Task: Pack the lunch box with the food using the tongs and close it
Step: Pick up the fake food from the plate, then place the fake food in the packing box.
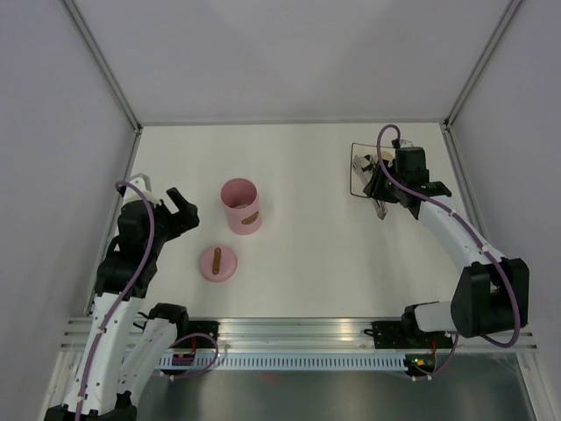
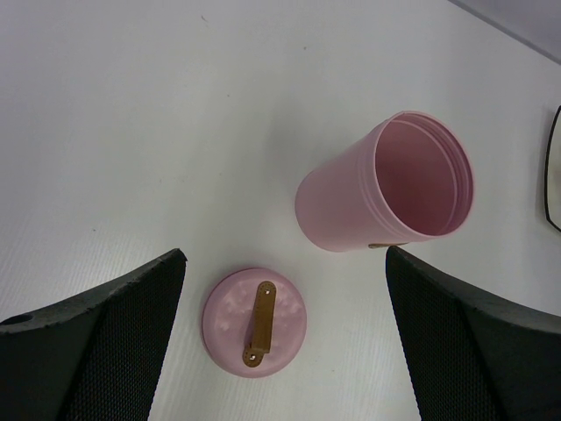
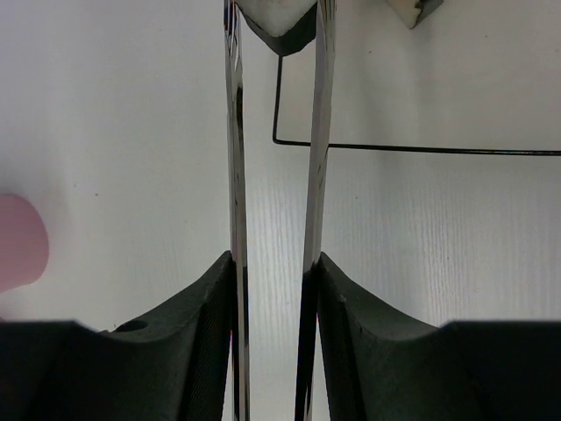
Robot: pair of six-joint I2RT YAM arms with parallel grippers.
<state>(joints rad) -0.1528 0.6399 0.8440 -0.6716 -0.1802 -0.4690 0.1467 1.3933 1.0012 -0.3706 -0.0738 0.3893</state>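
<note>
"Well, where do the tongs sit against the pincer?" the desk asks.

"The right gripper is clamped on the tongs, one black finger pressing each silvery arm," the photographer says. "In the wrist view the arms run out toward twelve o'clock, and their tips pinch a white, dark-edged piece of food."

"And the lunch box?"

"From above, the pink lunch box stands open at nine o'clock of that gripper, well apart from it. Its lid lies handle up at seven o'clock of the pot, near it but not touching."

"Edges, room to move?"

"The square plate lies toward two o'clock on the table, near the far and right edges and the white side wall. The right gripper hangs over the plate's near side. A broad stretch of white tabletop runs between plate and pot."

"What else is around?"

"The left gripper hovers at nine o'clock of the pot, just beside it, jaws spread wide and holding nothing. A second piece lies on the plate at three o'clock of the tong tips."
</note>
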